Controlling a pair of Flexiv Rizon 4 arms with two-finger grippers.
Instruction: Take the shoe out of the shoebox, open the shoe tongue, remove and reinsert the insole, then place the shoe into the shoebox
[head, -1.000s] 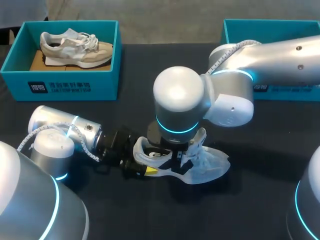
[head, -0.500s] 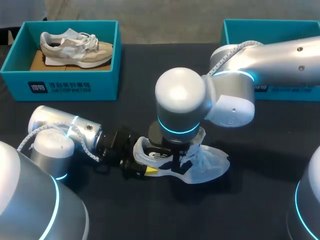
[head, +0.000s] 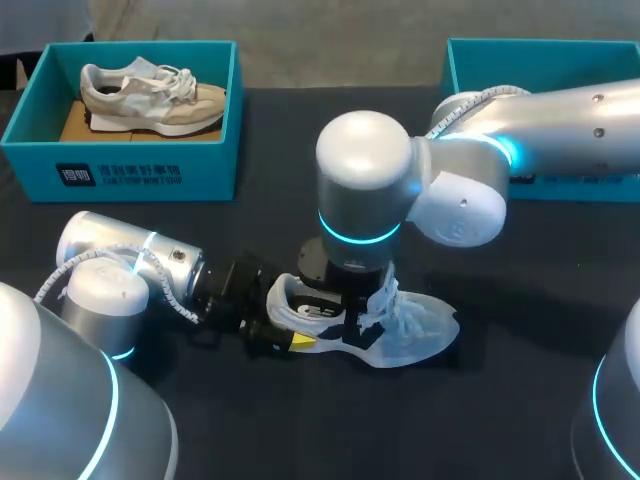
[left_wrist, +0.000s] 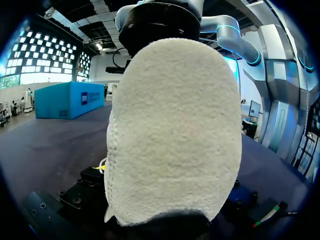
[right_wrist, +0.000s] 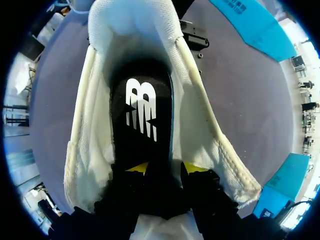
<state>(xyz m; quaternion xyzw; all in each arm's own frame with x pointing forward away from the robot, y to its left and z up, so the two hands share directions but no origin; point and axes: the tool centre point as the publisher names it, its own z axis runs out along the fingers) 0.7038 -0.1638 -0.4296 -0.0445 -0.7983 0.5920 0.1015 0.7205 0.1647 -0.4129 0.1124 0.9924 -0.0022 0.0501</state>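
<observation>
A white shoe (head: 415, 330) lies on its sole on the dark table, toe to the right. My left gripper (head: 290, 318) is at the heel, one yellow fingertip (head: 300, 340) against the shoe's near side. In the left wrist view the white heel (left_wrist: 172, 130) fills the space between the wide-apart fingers. My right gripper (head: 345, 305) points straight down into the shoe's mouth. In the right wrist view its yellow fingertips (right_wrist: 137, 167) stand apart over the black insole (right_wrist: 142, 115), which lies flat inside the shoe (right_wrist: 90, 150).
A teal shoebox (head: 140, 170) at the back left holds a beige shoe (head: 150, 95). A second teal box (head: 540, 60) stands at the back right, partly behind my right arm. Bare dark table lies in front of the white shoe.
My right gripper has gone from shut to open inside the shoe, and the right arm has shifted slightly to the right. The left arm has not moved.
</observation>
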